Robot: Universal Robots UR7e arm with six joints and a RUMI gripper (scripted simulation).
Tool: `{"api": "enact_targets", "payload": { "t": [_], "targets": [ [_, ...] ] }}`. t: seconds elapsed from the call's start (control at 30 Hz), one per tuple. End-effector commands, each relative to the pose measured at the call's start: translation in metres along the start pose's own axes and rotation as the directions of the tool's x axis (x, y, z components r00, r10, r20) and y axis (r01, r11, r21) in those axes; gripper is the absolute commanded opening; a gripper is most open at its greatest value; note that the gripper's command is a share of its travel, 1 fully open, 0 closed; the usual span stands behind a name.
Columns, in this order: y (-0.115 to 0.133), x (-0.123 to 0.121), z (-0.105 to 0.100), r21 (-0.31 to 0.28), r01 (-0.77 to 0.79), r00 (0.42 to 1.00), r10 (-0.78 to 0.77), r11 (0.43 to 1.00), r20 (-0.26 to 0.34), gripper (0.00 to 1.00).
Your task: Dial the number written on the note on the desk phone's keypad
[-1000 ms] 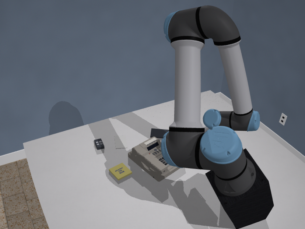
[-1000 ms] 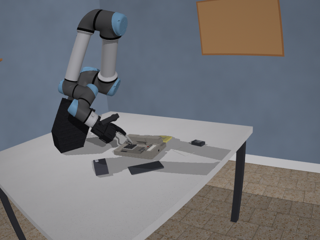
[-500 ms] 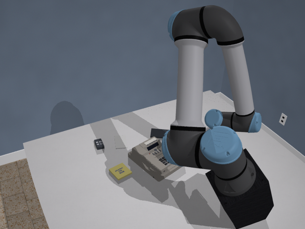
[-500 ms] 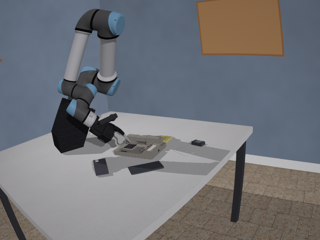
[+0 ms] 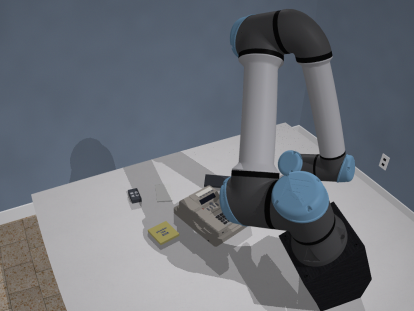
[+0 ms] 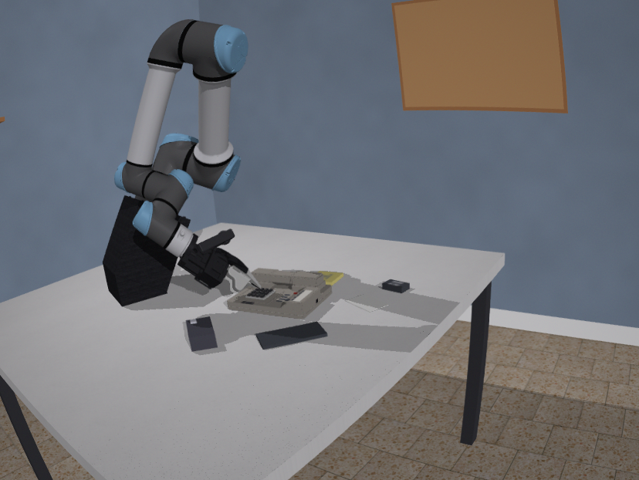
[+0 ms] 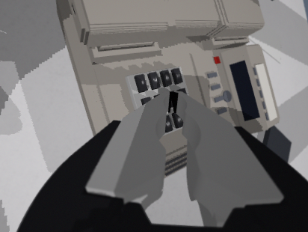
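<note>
— What lies on the bench (image 6: 361,392) besides?
— A small black box (image 6: 395,285) with white marks near the far edge, a flat dark slab (image 6: 291,334) and a dark booklet (image 6: 201,332) side by side, apart.
— And the wall?
— A brown board (image 6: 480,54); an outlet (image 5: 383,161) low down.
</note>
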State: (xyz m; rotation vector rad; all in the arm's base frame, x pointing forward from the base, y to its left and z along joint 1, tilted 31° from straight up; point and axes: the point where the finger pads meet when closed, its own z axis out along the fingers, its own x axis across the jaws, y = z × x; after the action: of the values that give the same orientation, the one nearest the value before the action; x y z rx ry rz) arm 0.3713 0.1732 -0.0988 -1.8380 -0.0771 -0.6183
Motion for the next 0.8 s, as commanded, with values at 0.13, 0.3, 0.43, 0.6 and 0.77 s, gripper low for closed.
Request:
{"api": "enact_targets", "payload": {
  "t": [0.13, 0.3, 0.43, 0.6, 0.77],
  "targets": [
    [0.0031, -0.002, 0.0033, -0.001, 0.001, 1.0, -0.001, 1.0, -0.001, 0.0],
    [0.0035, -0.0023, 0.0037, -0.001, 0.001, 1.0, -0.001, 1.0, -0.001, 0.0],
    [0.0037, -0.0026, 0.0041, -0.001, 0.001, 1.0, -0.001, 1.0, -0.001, 0.0],
    [0.0039, -0.0027, 0.0043, -0.001, 0.001, 1.0, -0.001, 1.0, -0.001, 0.0],
    [0.0043, -0.003, 0.0047, -0.001, 0.001, 1.0, -0.001, 1.0, -0.001, 0.0]
  ]
}}
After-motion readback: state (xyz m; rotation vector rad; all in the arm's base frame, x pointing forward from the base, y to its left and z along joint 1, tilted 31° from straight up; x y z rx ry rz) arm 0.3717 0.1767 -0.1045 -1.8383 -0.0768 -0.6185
